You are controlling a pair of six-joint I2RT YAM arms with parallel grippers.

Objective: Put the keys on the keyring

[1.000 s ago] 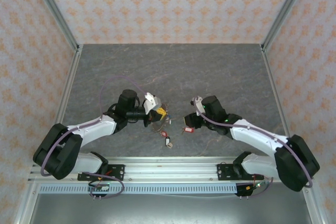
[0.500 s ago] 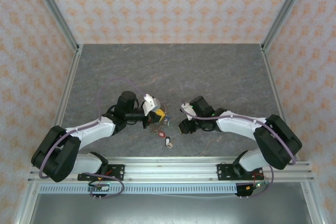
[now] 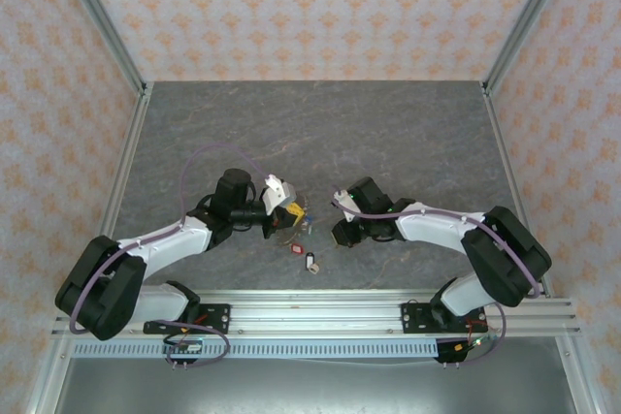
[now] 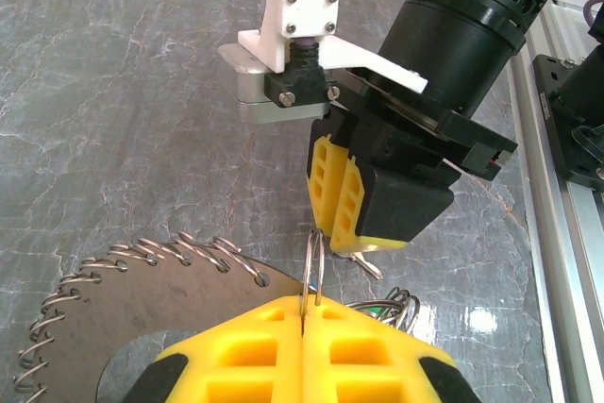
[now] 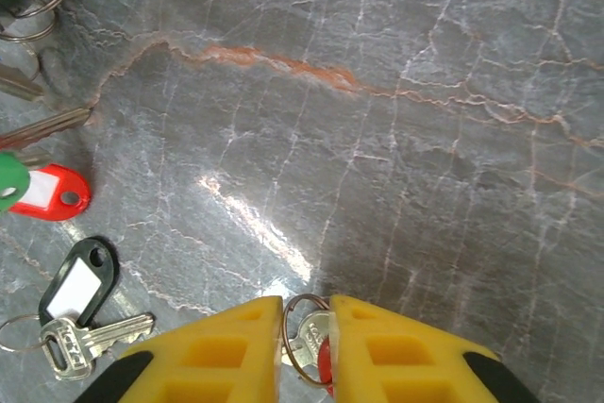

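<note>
Left claw (image 4: 304, 307) pinching thin ring (image 4: 313, 257), right claw (image 5: 305, 313) closing on red-tagged key (image 5: 310, 335), open table (image 3: 388, 123) beyond

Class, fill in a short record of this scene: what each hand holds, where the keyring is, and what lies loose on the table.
Left hand: shut on an upright wire loop
Right hand: part open around a small key with a ring and a red part
Keyring: ribbed rim, beside the left hand's fingers
Loose on table: red tag and black-tagged key, apart
</note>
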